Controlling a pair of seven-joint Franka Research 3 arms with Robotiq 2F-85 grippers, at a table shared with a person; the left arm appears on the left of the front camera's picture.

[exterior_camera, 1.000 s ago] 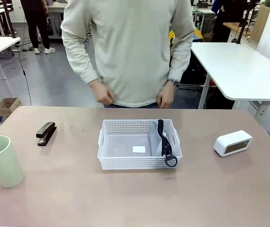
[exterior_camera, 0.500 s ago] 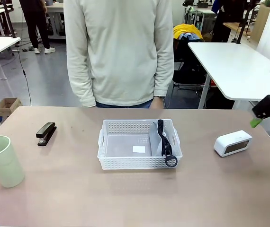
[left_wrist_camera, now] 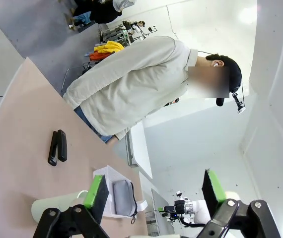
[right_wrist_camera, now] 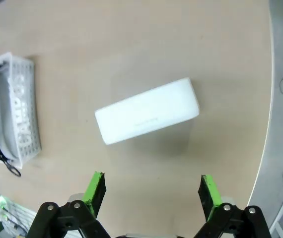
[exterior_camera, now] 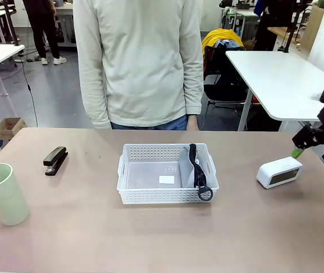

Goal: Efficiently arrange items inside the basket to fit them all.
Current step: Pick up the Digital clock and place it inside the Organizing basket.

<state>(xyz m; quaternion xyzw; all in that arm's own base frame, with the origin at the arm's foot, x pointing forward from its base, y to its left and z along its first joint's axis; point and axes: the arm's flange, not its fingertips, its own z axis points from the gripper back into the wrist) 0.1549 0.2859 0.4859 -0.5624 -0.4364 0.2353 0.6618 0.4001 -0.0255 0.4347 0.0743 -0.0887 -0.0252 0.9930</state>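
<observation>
Our right gripper (right_wrist_camera: 152, 191) hovers with its jaws apart and empty over the clock (right_wrist_camera: 146, 117), which lies on the table apart from the basket (exterior_camera: 162, 196), to its right. We judge the clock light, rigid and slick, so we should pinch it across its narrow width. Our left gripper (left_wrist_camera: 155, 191) is also spread and empty.

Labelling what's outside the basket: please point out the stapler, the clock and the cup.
stapler (exterior_camera: 55, 160): front view, middle of its body.
clock (right_wrist_camera: 147, 117): right wrist view, middle of its white casing.
cup (exterior_camera: 4, 195): front view, middle of its side.
</observation>
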